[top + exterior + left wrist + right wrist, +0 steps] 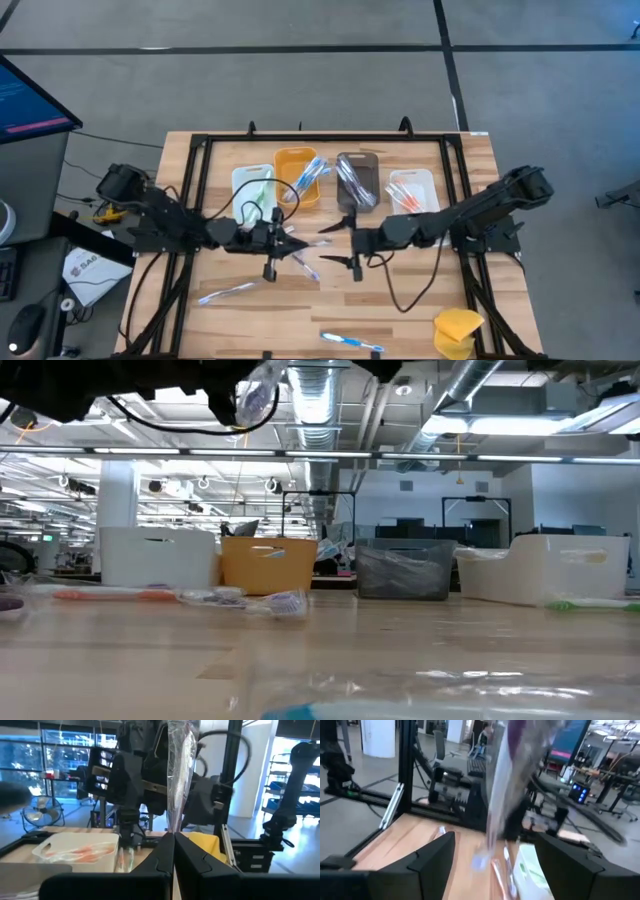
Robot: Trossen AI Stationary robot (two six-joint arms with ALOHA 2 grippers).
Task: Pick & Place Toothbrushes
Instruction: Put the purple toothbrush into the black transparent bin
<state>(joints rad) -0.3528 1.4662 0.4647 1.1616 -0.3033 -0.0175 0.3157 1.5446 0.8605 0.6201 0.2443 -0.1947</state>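
Toothbrushes are spread over your table: one wrapped toothbrush (180,775) stands upright in your left gripper (283,243), whose fingers (160,857) are pressed together on its lower end in the left wrist view; from above, that gripper sits over the middle of the table, just in front of the orange bin (296,177); your right gripper (345,243) faces it from close by, its two fingers (432,855) spread wide with nothing between them, and the wrapped brush shows just ahead of them in the right wrist view (500,785).

Four bins stand in a row at the far side; the white bin on the left (253,189) holds green-handled brushes; the orange bin holds blue ones sticking out over its rim; the grey bin (358,178) holds dark wrapped ones; the white bin on the right (413,190) holds orange ones.

Loose brushes lie on the wood nearer you: a pale wrapped brush (226,292) near the left side, a blue brush (352,342) at the near edge, and a short one (306,266) just below the left gripper; the yellow sponge (458,331) sits at the near right corner, well apart from both grippers.

At table height you can see an orange-handled brush (112,595) and a wrapped one (262,601) lying in front of the bins.
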